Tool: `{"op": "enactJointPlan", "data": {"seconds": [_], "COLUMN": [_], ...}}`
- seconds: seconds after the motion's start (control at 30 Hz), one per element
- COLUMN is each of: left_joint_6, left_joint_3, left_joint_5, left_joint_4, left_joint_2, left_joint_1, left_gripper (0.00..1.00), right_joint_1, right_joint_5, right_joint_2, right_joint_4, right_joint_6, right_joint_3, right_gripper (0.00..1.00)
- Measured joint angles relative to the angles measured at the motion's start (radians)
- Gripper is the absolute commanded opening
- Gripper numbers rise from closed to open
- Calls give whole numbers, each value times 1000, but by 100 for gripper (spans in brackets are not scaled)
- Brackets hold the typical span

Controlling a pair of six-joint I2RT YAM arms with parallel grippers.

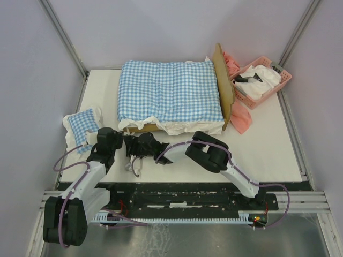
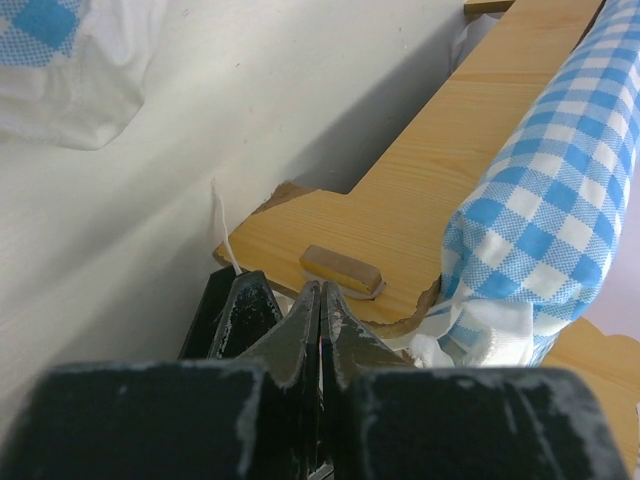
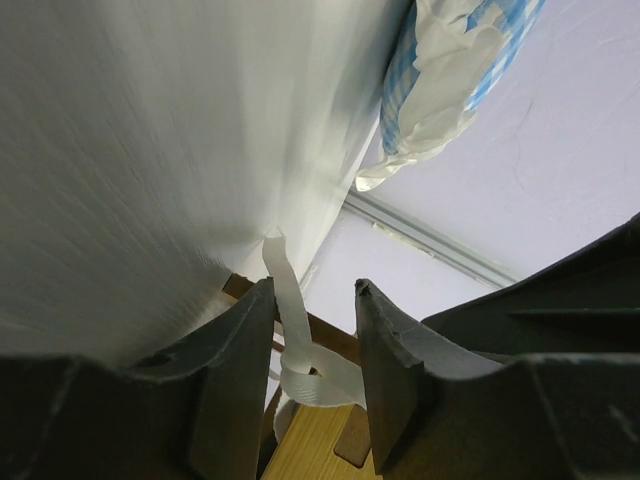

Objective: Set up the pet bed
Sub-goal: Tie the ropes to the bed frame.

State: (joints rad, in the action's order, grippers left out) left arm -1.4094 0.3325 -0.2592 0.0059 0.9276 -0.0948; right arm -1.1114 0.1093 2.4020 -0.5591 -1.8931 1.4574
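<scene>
At desk (image 1: 257,144) centre sits the pet bed (image 1: 224,85). At its near-left corner, the left claw (image 2: 320,300) is closed on nothing visible; the right claw (image 3: 312,287) stands part-open astride a white tie (image 3: 290,330). Recommend closing squarely on the tie, then pulling gently.

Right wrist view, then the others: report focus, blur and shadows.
Right wrist view: the white surface is streaked and soft, while the white fabric strap is sharper. Left wrist view: the light-wood pet bed frame shows sharp grain; the black left end effector blurs nearest the lens. Top external view: even light, faint shadows on the white table.
</scene>
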Motion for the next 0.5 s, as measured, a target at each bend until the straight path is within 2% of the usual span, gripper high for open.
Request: {"op": "enactJointPlan", "data": {"seconds": [0.17,0.33,0.4,0.5], "left_joint_6": [0,0,0,0], "left_joint_3": [5,13,15,15], "left_joint_5": [6,7,7,6], "left_joint_4": [-2,-5,-3,-4], "left_joint_2": [2,4,4,4], "left_joint_1": [0,0,0,0], "left_gripper": [3,3,3,3], "right_joint_1": [-10,-13,-13,-13], "right_joint_5": [-48,-80,-92,-103], "right_joint_2": [7,22,26,32], "right_joint_4": [36,71,83,90], "right_joint_6": [0,26,36,45], "right_joint_3": [27,61,71,84], "right_gripper": [39,16,4,2]}}
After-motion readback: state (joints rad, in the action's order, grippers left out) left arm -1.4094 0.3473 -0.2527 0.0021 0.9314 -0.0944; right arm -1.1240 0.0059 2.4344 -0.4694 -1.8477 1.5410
